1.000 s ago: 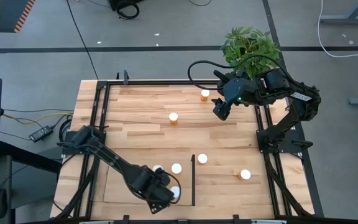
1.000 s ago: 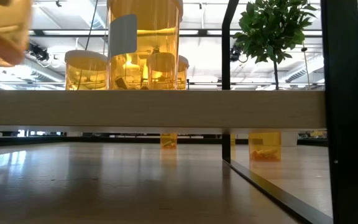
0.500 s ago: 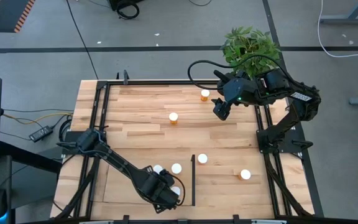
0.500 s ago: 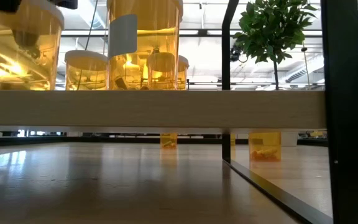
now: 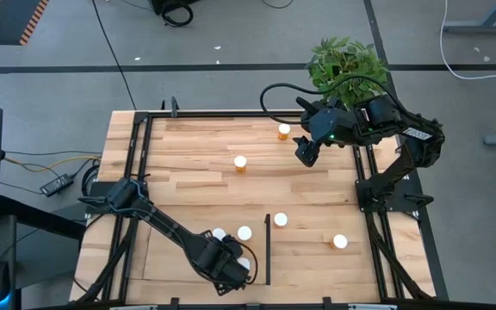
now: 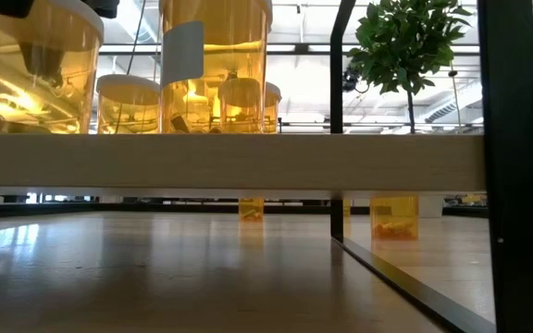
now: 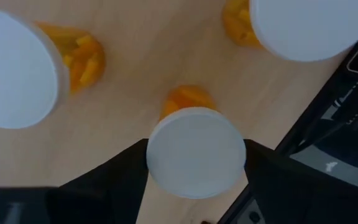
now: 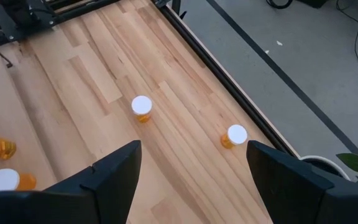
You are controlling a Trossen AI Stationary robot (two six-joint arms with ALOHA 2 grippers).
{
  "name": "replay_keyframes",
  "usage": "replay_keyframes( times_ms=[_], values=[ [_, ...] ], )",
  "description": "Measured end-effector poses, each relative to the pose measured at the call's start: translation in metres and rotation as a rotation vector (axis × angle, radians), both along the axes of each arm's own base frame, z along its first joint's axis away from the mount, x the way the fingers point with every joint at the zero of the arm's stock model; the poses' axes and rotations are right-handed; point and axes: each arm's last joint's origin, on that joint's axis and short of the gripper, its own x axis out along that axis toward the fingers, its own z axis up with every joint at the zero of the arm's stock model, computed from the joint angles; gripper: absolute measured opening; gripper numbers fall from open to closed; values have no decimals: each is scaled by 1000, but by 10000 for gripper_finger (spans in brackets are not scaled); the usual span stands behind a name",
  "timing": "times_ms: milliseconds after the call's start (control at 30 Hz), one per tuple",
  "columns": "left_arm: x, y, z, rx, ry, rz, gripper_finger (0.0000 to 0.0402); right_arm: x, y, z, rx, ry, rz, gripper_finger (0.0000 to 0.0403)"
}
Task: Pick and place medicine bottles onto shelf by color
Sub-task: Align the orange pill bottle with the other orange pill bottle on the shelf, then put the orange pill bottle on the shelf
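My left gripper (image 5: pixel 241 265) is low over the pale-wood shelf (image 5: pixel 170 258), close to its black upright strip (image 5: pixel 268 250), and is opening around one orange medicine bottle (image 7: pixel 196 160). In the low view that bottle (image 6: pixel 30 69) stands upright with its base on the shelf board (image 6: pixel 248 162). Two more bottles (image 5: pixel 220 233) (image 5: pixel 244 232) stand on the shelf just beyond it. Other bottles stand on the tabletop (image 5: pixel 281 220) (image 5: pixel 340 242) (image 5: pixel 240 162) (image 5: pixel 284 131). My right gripper (image 5: pixel 305 155) hangs open above the table's far right part, touching nothing. My left gripper is letting go of the bottle's round white cap (image 7: pixel 166 180), still between the two fingers (image 7: pixel 120 177). The fingers come from above and point down. The bottle is upright, and its base rests on the shelf board.
A potted plant (image 5: pixel 347 60) stands at the table's far right corner, behind my right arm. Black frame rails (image 5: pixel 136 172) run along the table's left and right edges. In the right wrist view, two bottles (image 8: pixel 142 106) (image 8: pixel 236 135) stand on bare planks.
My left gripper has carried its bottle down and a little toward the strip. A second ago the bottle showed higher in the low view and off to the side. Now it stands upright on the shelf board. My right arm has kept still.
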Motion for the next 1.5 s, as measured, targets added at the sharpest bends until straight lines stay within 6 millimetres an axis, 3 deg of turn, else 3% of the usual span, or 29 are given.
replay_keyframes(
  times_ms=[400, 833, 1067, 1300, 1500],
  values=[
    [-2, 1, 7, -2, 9, 0, 342, 0, 0, 0, -2, 2, 3, 299],
    [-5, 15, 78, 16, -74, -51, 353, 0, 0, 0, -4, 4, 5, 299],
    [13, 66, 110, 142, -194, -70, 352, 0, 0, 0, -14, 2, -3, 299],
    [37, 141, 112, 211, -178, -159, 326, 0, 0, 0, -1, -11, -24, 299],
    [46, 205, 113, 231, -154, -263, 303, 0, 0, 0, 34, -43, -76, 299]
  ],
)
